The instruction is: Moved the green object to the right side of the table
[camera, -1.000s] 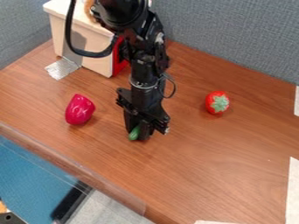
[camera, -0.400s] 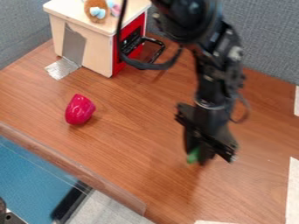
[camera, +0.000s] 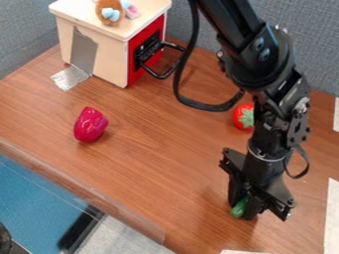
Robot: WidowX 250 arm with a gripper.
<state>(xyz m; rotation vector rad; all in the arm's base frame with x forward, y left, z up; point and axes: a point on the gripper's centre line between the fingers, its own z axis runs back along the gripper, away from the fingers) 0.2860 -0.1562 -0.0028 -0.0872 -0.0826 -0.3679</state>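
My gripper (camera: 246, 213) hangs low over the right front part of the table (camera: 152, 163), shut on the green object (camera: 240, 207). The object's rounded green end sticks out at the left between the fingertips, and the rest of it is hidden by the gripper. It is at or just above the wood; I cannot tell whether it touches.
A red strawberry-like toy (camera: 244, 116) is partly behind the arm. A magenta toy (camera: 90, 124) lies at the left. At the back left stands a toy oven box (camera: 99, 49) with a black handle and a brown plush (camera: 109, 12) on top. White tape marks the right edge.
The gripper has moved right and toward the front edge, carrying the green object along. The strawberry-like toy, hidden behind the arm 0.4 s ago, is partly visible again.
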